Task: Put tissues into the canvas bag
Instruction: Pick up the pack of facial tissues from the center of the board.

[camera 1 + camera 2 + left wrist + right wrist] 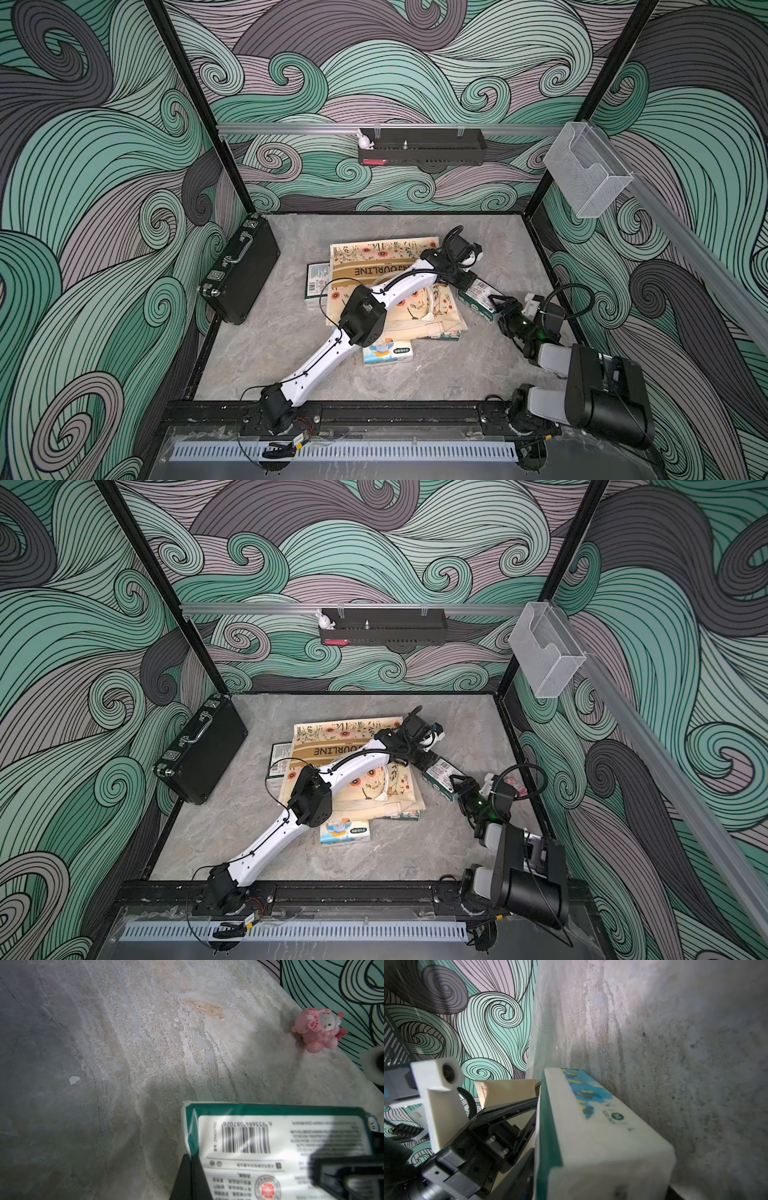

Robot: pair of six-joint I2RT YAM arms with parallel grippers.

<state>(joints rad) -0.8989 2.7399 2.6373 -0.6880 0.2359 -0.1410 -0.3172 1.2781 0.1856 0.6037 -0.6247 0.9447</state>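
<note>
Pickup: left jaws pressed together at pack (478,297) corner; right jaws opposite, state I can't tell. Next needs bag (374,253) mouth opened.

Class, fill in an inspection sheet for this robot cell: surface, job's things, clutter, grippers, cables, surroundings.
Surface: grey marbled table, a few marks, no spills seen.
Job's things: bag lying flat mid-table; green pack beside it, between both grippers; second green pack and elephant pack at the bag's edges.
Clutter: briefcase against a wall; pink toy at the table's edge.
Grippers: left gripper shut at the green pack's edge; right gripper at its other end, grip unclear.
Cables: cable along the left arm; hose loop over the right wrist; no snag seen.
Surroundings: wave-print walls; tray on a rail, holding a white figure; clear holder.
</note>
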